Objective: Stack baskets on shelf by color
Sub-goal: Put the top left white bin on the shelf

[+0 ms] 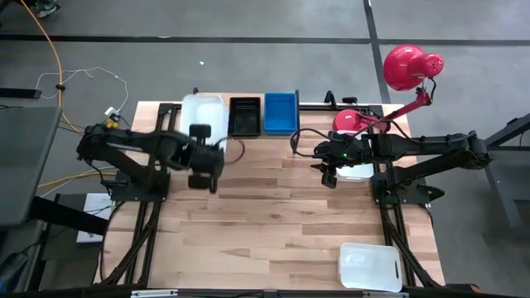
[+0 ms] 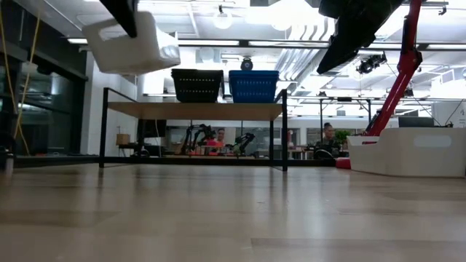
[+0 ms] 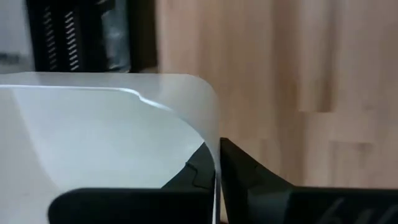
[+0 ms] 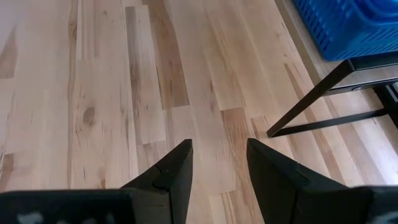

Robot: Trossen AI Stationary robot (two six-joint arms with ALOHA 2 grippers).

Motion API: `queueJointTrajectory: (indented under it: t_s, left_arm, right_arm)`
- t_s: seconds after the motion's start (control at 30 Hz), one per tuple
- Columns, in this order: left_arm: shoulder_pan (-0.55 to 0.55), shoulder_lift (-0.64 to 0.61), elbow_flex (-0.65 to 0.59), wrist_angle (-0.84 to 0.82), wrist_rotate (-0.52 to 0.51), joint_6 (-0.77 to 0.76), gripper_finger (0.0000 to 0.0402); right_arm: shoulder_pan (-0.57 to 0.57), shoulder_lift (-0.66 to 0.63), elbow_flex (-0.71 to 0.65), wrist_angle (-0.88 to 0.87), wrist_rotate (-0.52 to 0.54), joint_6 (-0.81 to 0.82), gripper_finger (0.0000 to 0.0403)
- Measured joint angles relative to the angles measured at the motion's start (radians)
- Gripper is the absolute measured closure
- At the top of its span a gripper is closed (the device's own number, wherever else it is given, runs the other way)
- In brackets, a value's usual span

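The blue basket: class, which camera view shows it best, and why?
The high view: the whole blue basket shows on the shelf. The low view shows one side only; the right wrist view, a corner; the left wrist view, nothing.

Low shelf (image 2: 193, 110), light wood top on thin black legs, stood at the table's far edge. Black mesh-sided plastic basket (image 1: 244, 116) and blue rectangular plastic basket (image 1: 280, 113) sat upright side by side on it, blue to the right. White rounded-corner plastic bin (image 2: 131, 45) hung tilted in the air above the shelf's left end. Second white bin (image 1: 370, 266) lay on the table's near right corner. Third white bin (image 2: 408, 151) sat at the table's right side.
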Motion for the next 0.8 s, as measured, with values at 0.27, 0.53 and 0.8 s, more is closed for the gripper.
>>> queueJointTrajectory:
  t_s: [0.27, 0.53, 0.8]
  left_arm:
    - [0.198, 0.000, 0.000, 0.060, 0.018, 0.166, 0.0401]
    - [0.328, 0.000, 0.000, 0.127, 0.081, 0.261, 0.0401]
    - [0.396, 0.000, 0.000, 0.114, 0.138, 0.287, 0.0401]
  right_arm:
    - [0.000, 0.000, 0.000, 0.000, 0.000, -0.007, 0.0263]
    - [0.000, 0.000, 0.000, 0.000, 0.000, -0.007, 0.0263]
    - [0.000, 0.000, 0.000, 0.000, 0.000, -0.007, 0.0263]
